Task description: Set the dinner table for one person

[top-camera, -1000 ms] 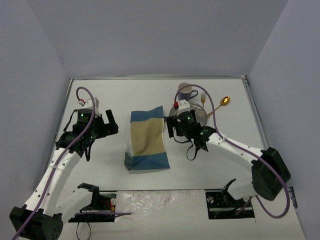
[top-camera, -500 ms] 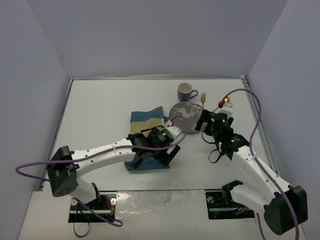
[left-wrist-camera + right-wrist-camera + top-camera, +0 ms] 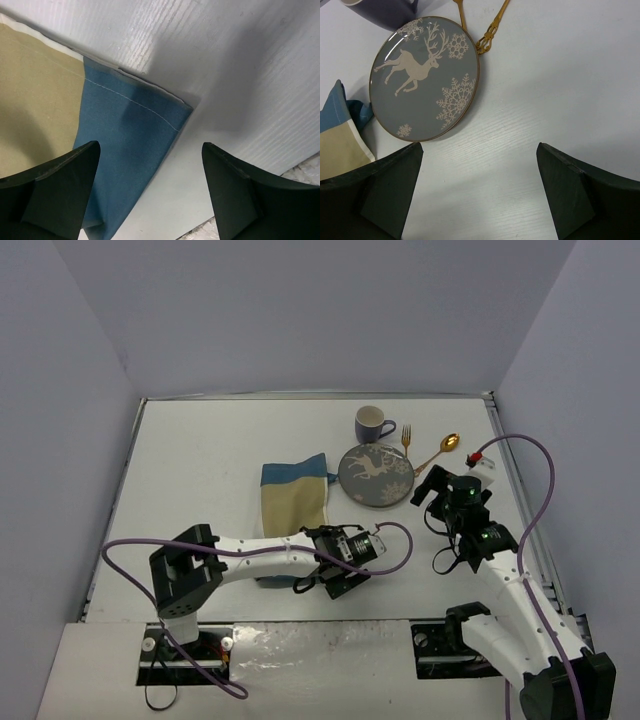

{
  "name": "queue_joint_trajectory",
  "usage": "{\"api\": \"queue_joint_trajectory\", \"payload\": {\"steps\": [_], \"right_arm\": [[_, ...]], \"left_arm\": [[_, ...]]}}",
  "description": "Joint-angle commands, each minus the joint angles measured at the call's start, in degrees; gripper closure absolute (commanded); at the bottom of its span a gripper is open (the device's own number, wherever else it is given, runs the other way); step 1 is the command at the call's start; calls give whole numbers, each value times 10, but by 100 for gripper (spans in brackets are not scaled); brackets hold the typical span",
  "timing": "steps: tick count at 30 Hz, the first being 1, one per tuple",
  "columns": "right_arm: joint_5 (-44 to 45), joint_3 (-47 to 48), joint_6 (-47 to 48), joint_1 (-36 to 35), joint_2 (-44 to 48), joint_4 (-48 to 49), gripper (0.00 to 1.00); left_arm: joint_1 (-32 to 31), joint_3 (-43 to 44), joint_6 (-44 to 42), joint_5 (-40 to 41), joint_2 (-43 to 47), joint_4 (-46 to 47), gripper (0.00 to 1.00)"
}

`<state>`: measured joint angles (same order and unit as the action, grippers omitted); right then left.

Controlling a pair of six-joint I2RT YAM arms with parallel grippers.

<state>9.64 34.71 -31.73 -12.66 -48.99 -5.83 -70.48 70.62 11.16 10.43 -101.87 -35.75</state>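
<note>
Overhead, the white dinner table (image 3: 200,470) is seen beneath everything, with a blue-and-tan placemat (image 3: 292,510) at centre and a plate (image 3: 375,476), mug (image 3: 374,424), fork (image 3: 406,445) and spoon (image 3: 443,448) behind. In the left wrist view the left gripper (image 3: 150,145) is shown spread over the placemat's stitched blue corner. The right gripper (image 3: 480,145), spread and empty, is shown near the plate's reindeer.

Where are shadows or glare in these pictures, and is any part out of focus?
Left wrist: a broad shadow crosses the placemat corner and the table; the near pincer fingers look soft. Right wrist: the plate is sharp. Top external: even light.
</note>
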Motion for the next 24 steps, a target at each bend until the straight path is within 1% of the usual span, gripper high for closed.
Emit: {"api": "queue_joint_trajectory", "payload": {"steps": [1, 4, 6, 9, 12, 14, 15, 16, 17, 20, 24], "right_arm": [[-2, -1, -8, 5, 9, 13, 6], [-4, -2, -6, 6, 10, 13, 6], [-5, -2, -6, 6, 10, 13, 6], [-7, -3, -4, 6, 10, 13, 6], [-14, -4, 0, 6, 10, 14, 6], [-16, -4, 3, 6, 9, 15, 6], [-20, -3, 7, 6, 8, 17, 6], [-24, -2, 9, 6, 7, 18, 6], [-29, -1, 11, 6, 6, 20, 6], [-53, 3, 20, 6, -2, 32, 6], [-120, 15, 30, 4, -30, 71, 7]], "left_arm": [[-4, 30, -20, 31, -14, -10, 26], [-4, 42, -26, 39, -43, -17, 32], [-4, 48, -28, 43, -51, -18, 34], [-4, 52, -32, 56, -64, -16, 40], [-4, 51, -36, 76, -65, -9, 57], [-4, 51, -39, 86, -62, -7, 70], [-4, 51, -39, 91, -60, -7, 86], [-4, 50, -39, 98, -56, -6, 95], [-4, 50, -38, 106, -52, -7, 100], [-3, 51, -36, 126, -34, -11, 100], [6, 58, -26, 169, 39, -17, 100]]}}
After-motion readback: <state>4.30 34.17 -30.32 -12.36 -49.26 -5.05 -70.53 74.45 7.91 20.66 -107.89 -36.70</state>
